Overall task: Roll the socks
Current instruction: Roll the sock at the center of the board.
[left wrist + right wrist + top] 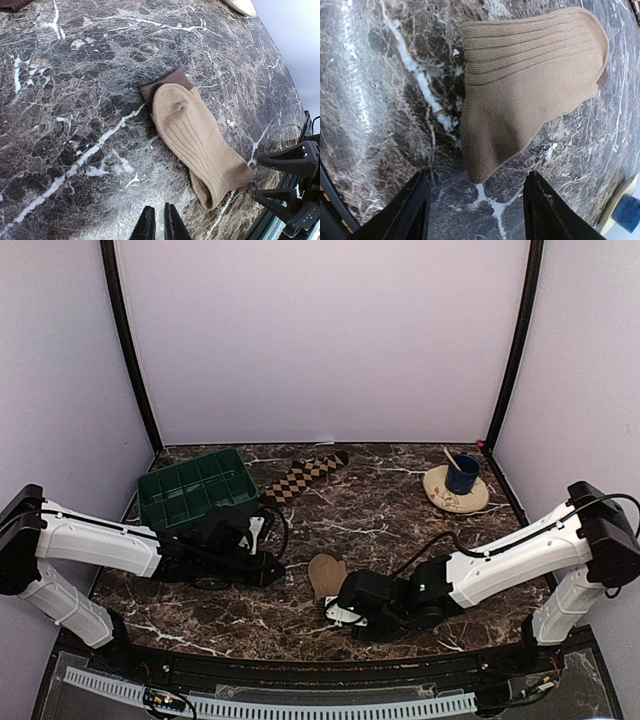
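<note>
The tan-brown sock (326,575) lies flat on the marble table near the front middle, its darker toe pointing away; it also shows in the left wrist view (195,135) and the right wrist view (520,80). The checkered sock (303,478) lies stretched out at the back, beside the green tray. My left gripper (268,575) is just above the table left of the tan sock, jaws shut and empty (157,225). My right gripper (335,612) is open and empty, its fingers straddling the sock's cuff end without touching it (477,205).
A green compartment tray (195,488) stands at the back left. A cream plate (456,492) with a blue cup (462,473) and a stick in it sits at the back right. The table's front edge runs just in front of both arms.
</note>
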